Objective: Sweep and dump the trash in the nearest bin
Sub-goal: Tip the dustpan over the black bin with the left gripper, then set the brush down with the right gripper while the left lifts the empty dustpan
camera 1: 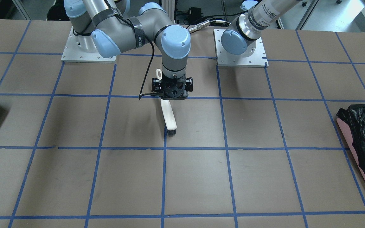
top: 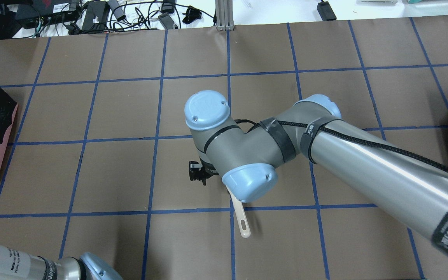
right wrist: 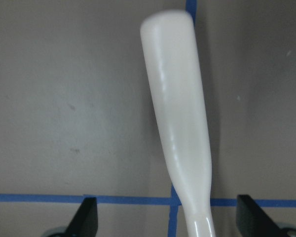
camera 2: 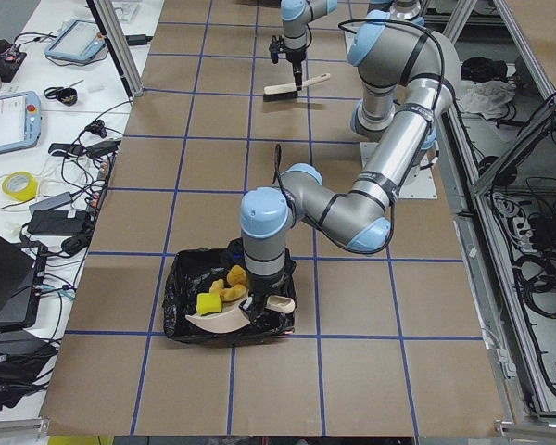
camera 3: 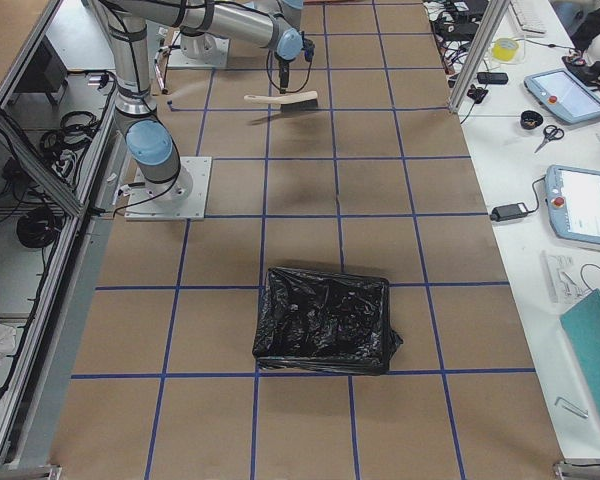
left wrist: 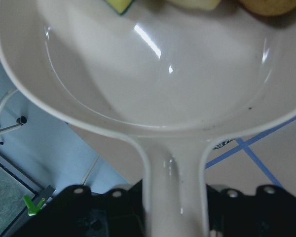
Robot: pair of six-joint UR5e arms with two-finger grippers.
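**Left arm.** The left pincer (left wrist: 175, 207) is clenched on the handle of the white plastic dustpan (left wrist: 153, 74). It holds the dustpan in the air above the pink-sided bin lined with crinkled black plastic (camera 2: 178, 287), which stands at the end of the table (camera 2: 213, 185) on the robot's left.

**Trash location.** The yellow sponge-like wedge (left wrist: 120, 4), the curved tan croissant-like piece (left wrist: 195, 3) and the glossy orange-brown oval lump (left wrist: 266, 5) sit at the far lip of the dustpan. They are straight ahead of the left pincer along the handle line. Whether they rest on the lip or already lie in the bag cannot be determined.

**Governing relation.** The long axis of the dustpan runs from the pincer through the handle to the open mouth. In the exterior left view the mouth points away from the robot's side of the table and hangs over the bag. The pending action is judged to be a wrist tilt that lowers the mouth, so that the load slides away from the pincer.

**Right arm.** The right pincer (camera 1: 171, 96) is released. Its fingers (right wrist: 89, 219) stand clear on both sides of the handle of the white hand brush with dark bristles (camera 1: 169, 115). The brush appears to rest at mid-table, well apart from the bin, with its bristle end pointing away from the robot. The left arm is the nearer arm.
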